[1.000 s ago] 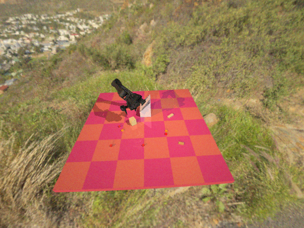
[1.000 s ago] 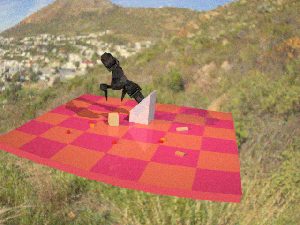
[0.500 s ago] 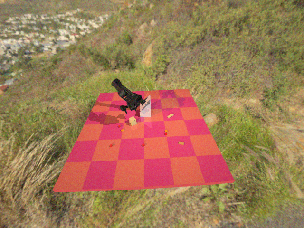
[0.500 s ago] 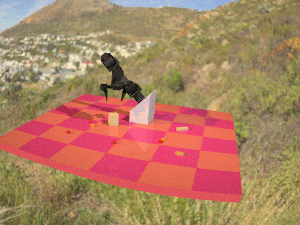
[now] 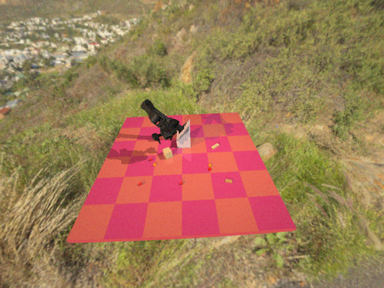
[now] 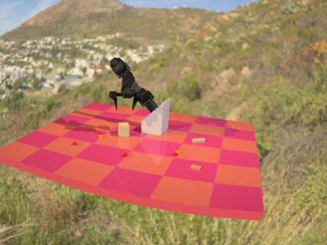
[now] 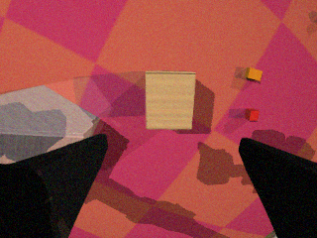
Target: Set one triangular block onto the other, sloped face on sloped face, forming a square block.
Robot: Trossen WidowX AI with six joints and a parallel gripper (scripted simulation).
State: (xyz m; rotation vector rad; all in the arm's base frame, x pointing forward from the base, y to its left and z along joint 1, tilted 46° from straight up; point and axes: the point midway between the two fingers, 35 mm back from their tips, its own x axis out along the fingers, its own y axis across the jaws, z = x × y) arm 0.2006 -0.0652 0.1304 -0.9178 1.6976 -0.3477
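The two triangular blocks stand together as one pale wooden square block [image 5: 167, 153] [image 6: 123, 129] [image 7: 170, 101] on the checkered table [image 5: 198, 216] [image 6: 126, 181]. Its top looks level, and a thin dark line runs along the top's far edge in the wrist view. The slanted joint between the sloped faces cannot be made out, and any small offset of the ends is too fine to tell. My gripper [image 5: 165, 141] [image 6: 124, 109] [image 7: 174, 143] is wide open and empty. It hangs above and behind the block, clear of it and of the table.
A tall whitish wedge [image 5: 184, 141] [image 6: 156, 123] [image 7: 30, 116] stands right of the block, close to the arm's base. Small red and orange cubes lie around, including an orange cube [image 7: 254, 74] and a red cube [image 7: 252, 115]. Two flat wooden pieces lie to the right.
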